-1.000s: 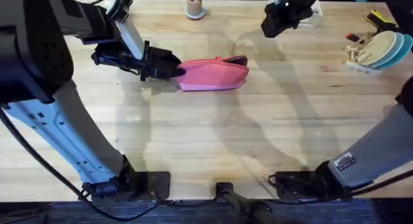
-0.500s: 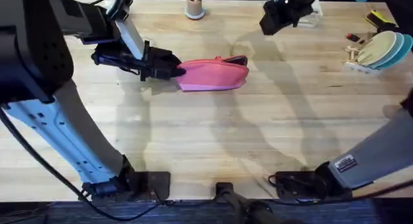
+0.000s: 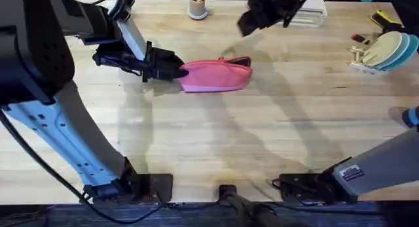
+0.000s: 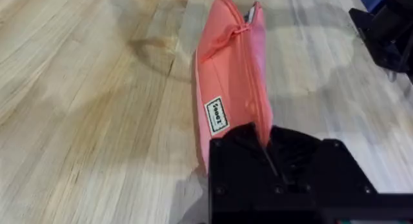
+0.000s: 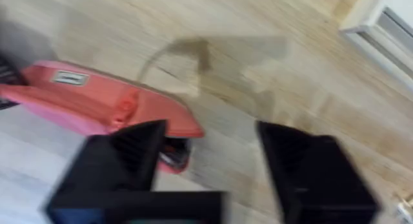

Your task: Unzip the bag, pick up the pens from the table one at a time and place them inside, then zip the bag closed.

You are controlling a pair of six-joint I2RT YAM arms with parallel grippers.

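One pink pencil pouch [image 3: 217,75] stands on one butcher-block table [image 3: 262,135], with two grippers, left [image 3: 175,69] and right [image 3: 252,21], over it.

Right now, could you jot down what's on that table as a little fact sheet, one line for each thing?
bag: pink pouch standing upright, a white label on it
left gripper: jaws shut on the bag's end
right gripper: jaws open, holding nothing, above the table beyond the bag's other end
table: light wood planks
cup: tan, at the far edge
dish rack: far right, with pale plates
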